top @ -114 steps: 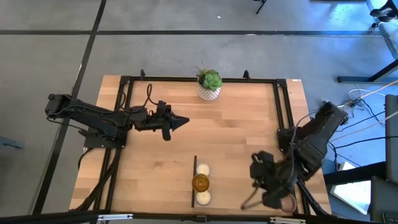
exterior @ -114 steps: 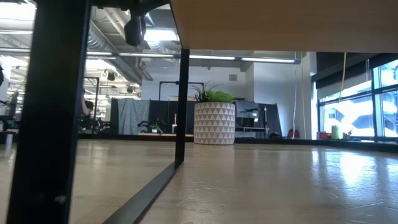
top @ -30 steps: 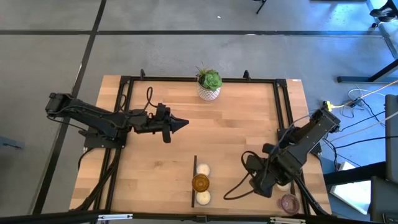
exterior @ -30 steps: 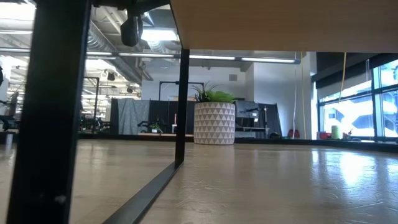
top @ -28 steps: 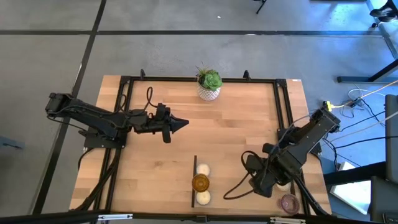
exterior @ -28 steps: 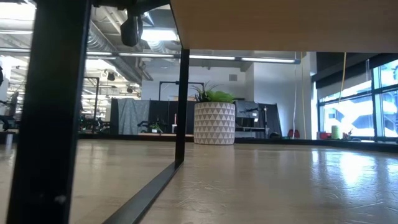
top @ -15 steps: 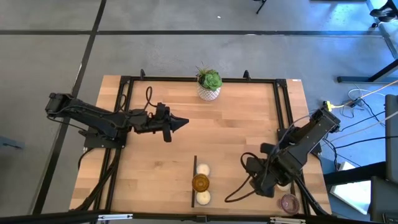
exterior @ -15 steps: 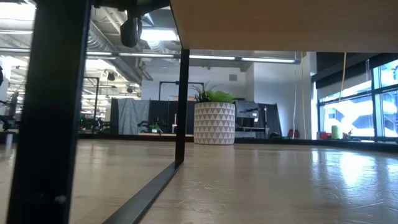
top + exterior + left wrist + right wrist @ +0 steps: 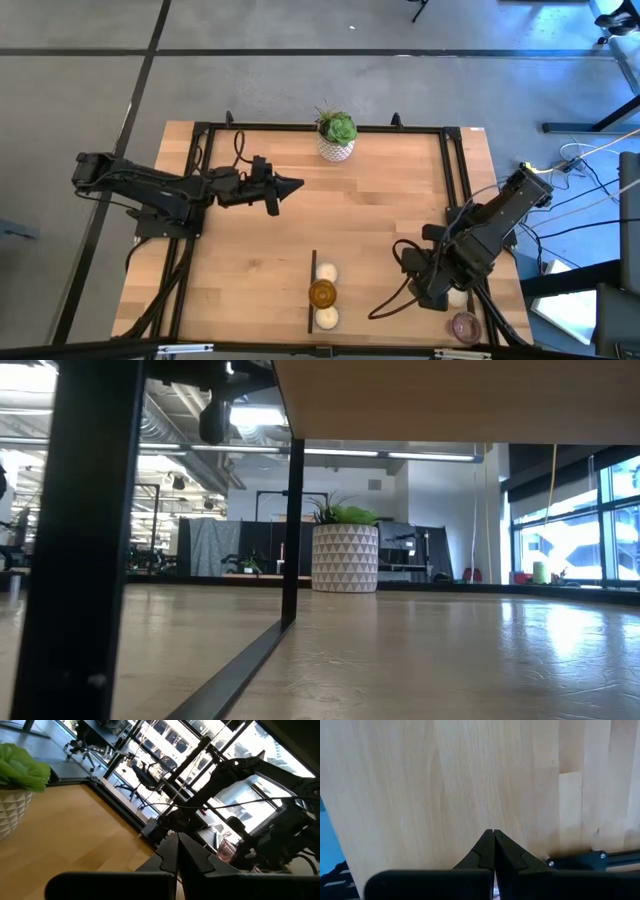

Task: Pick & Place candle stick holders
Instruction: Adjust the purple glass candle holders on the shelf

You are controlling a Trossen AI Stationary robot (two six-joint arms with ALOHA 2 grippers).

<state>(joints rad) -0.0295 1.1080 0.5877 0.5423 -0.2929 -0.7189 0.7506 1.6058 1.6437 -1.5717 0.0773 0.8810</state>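
A pale wooden bench (image 9: 380, 210) fills the high view. At its 6 o'clock edge, two cream-white cup-like holders (image 9: 326, 273) flank an amber glass holder (image 9: 322, 294); a mauve holder (image 9: 464, 325) sits at 5 o'clock. The left end effector (image 9: 297, 184), at 10 o'clock, and the right end effector (image 9: 402, 254), near 5 o'clock, are both closed and empty.

Three holders (image 9: 324, 295) mid-front, pot (image 9: 336, 139) behind

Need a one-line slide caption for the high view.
Both arms idle, left gripper and right gripper shut and empty; three candle holders lined up at the table's front edge.
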